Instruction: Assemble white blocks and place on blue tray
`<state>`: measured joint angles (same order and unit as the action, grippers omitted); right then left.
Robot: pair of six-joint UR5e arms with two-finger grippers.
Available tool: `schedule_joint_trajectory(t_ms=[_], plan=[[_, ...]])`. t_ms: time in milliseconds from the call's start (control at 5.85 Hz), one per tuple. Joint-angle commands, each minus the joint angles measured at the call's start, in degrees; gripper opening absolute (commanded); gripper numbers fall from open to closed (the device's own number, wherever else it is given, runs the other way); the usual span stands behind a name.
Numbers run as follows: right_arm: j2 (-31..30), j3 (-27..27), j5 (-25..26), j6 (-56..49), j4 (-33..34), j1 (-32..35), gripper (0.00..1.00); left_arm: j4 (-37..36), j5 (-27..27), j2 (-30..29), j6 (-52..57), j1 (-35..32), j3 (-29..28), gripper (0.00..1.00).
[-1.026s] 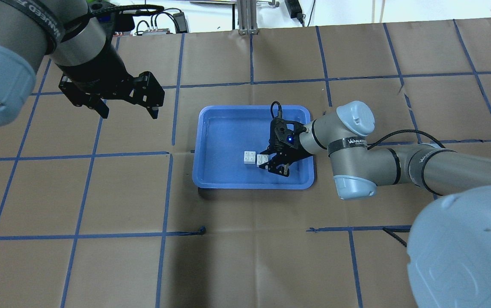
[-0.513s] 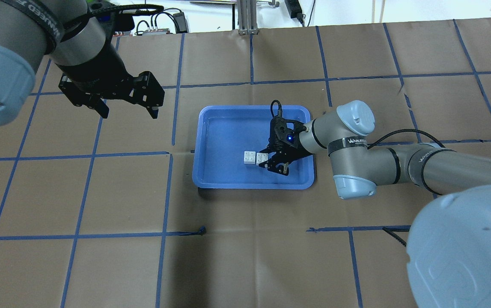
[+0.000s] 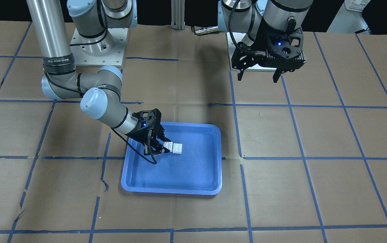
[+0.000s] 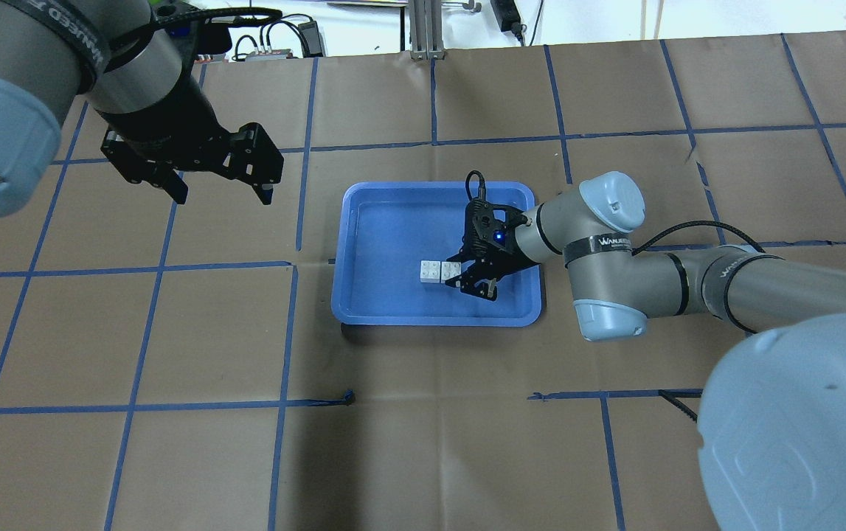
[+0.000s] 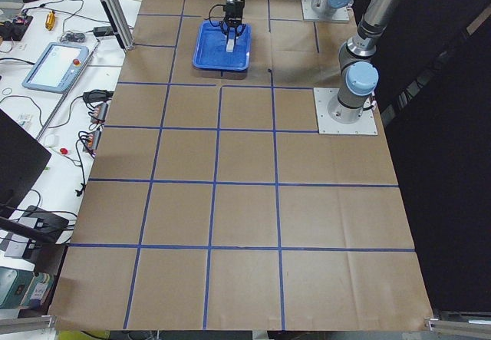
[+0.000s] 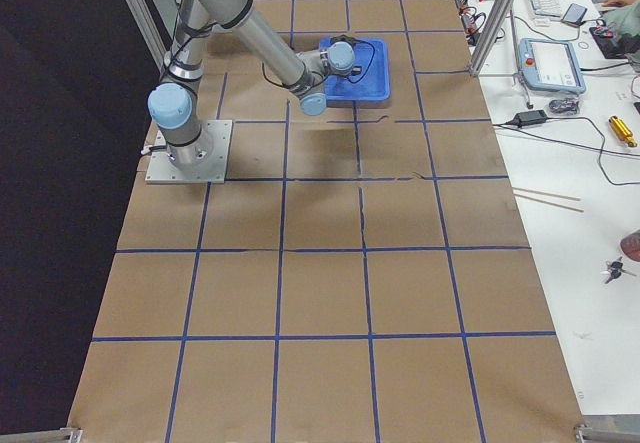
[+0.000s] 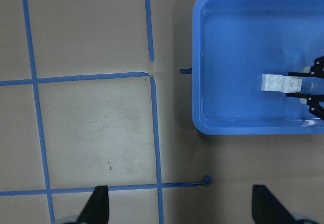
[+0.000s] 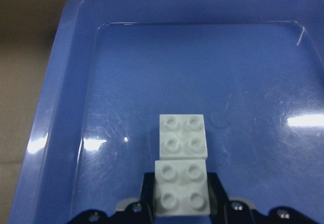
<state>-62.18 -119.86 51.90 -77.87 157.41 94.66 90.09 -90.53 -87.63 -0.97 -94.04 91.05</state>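
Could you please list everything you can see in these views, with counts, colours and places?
white blocks: two, white, side by side and touching, inside the tray.
blue tray: one, blue, mid-table.
table: one, covered in brown paper with a blue tape grid.
pendant: one, grey with a pale screen, on the bench beyond the table.
cables: several, black, on that bench.
bench: one, white, along the table's far side.
right gripper: one, black, low in the tray, closed on the block nearer to it.
left gripper: one, black, open, above the table off to the tray's side.
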Motion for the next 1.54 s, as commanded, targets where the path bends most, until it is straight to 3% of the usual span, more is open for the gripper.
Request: schedule_joint_trajectory(t_ms=[0,855,1368], plan=[[0.13,-0.02,0.04,0.00,0.01,0.00,0.17,0.00,0.00,0.00,0.00,-0.09,0.09,0.99],[0.39,0.07,-0.31,1.15,0.09,0.00,0.18,0.00,0.00,0.00,0.00,0.00,0.09,0.99],[0.48,0.16,-0.40,1.23,0.27,0.00,0.24,0.00,0.00,0.00,0.00,-0.09,0.09,0.99]])
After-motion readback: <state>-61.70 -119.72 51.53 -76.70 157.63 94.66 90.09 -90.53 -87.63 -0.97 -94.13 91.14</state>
